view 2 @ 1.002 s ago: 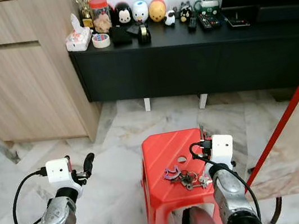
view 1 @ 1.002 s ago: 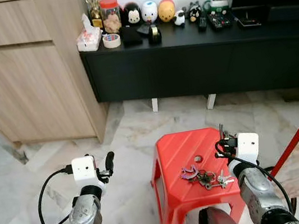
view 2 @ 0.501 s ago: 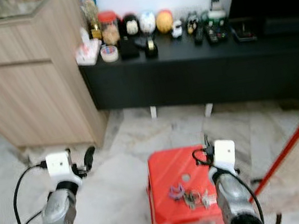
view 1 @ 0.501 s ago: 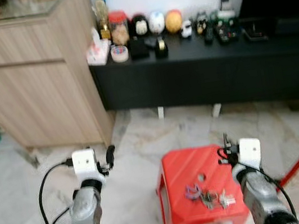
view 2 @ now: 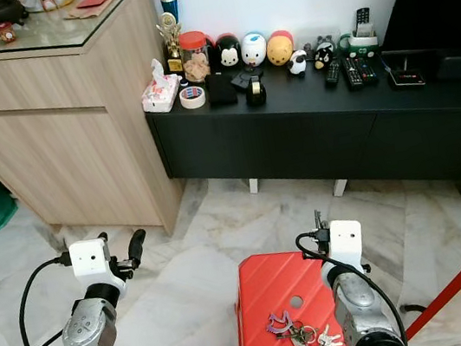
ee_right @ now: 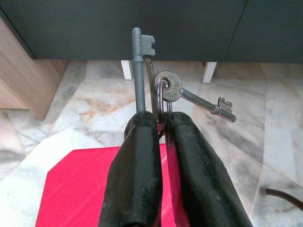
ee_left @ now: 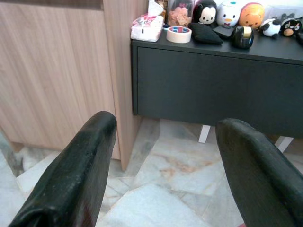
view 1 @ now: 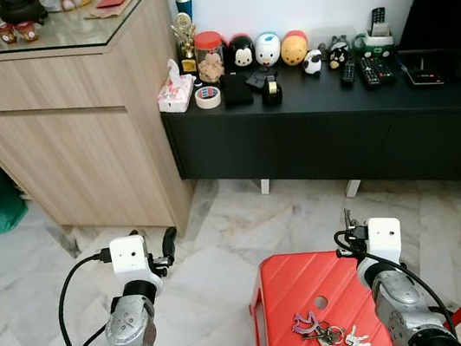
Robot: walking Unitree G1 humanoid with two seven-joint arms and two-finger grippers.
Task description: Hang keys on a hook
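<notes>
1. The right gripper [ee_right: 158,130] is pinched tight on a small ring of grey metal keys [ee_right: 163,92]; one long key stands straight up from the black fingers [ee_right: 137,161] and another juts out sideways from the ring.
2. In the head views that gripper [view 1: 347,226] hangs over the far edge of a red plastic stool [view 1: 289,291] on the pale marble floor [view 1: 222,227].
3. A second bunch of keys with a purple fob [view 1: 326,333] lies on the stool's seat, near the front edge, apart from both grippers.
4. The left gripper [view 1: 162,250] is held over bare floor to the left of the stool, its two black fingers [ee_left: 71,179] spread wide with nothing between them.
5. Ahead stands a long, low black cabinet [view 1: 338,134] on short white legs, its top holding a roll of tape [view 1: 208,98], a tissue pack [view 1: 175,95], a red-lidded jar [view 1: 209,56], a row of rounded cartoon figurines [view 1: 268,48] and remote controls [view 1: 370,72].
6. To its left is a light wooden sideboard with a glass top [view 1: 73,119].
7. No hook can be made out in any view.
</notes>
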